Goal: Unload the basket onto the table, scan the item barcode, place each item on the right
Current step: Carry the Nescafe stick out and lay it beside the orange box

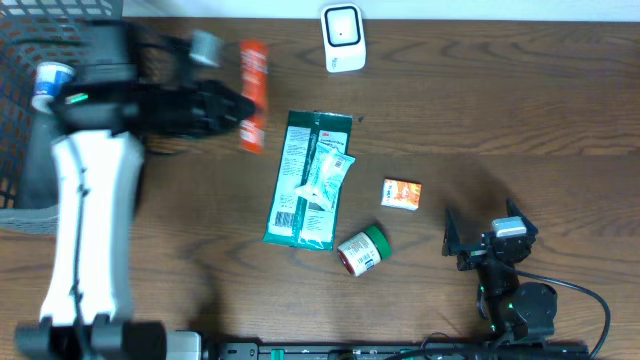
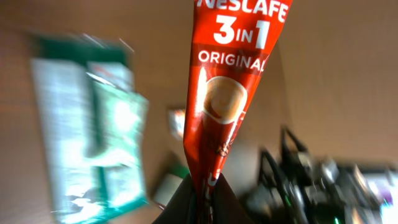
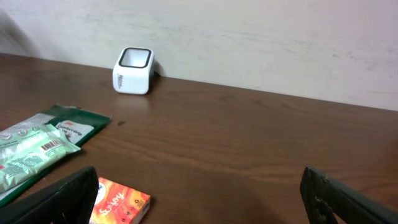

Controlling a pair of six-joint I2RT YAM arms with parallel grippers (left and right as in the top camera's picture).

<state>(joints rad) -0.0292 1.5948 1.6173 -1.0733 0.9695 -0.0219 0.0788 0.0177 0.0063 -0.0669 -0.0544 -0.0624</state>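
- The worktop (image 1: 520, 100) is dark brown wood with a fine grain running along its length, and it fills nearly the whole overhead view.
- In the right wrist view, a pale off-white wall (image 3: 267, 37) rises straight from the worktop's far edge, its surface faintly mottled.
- The light is soft and even, leaving a dull sheen on the wood.

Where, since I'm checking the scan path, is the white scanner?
In the overhead view the white scanner stands top centre, right of the Nescafe sachet in the left gripper, beyond the green packets.
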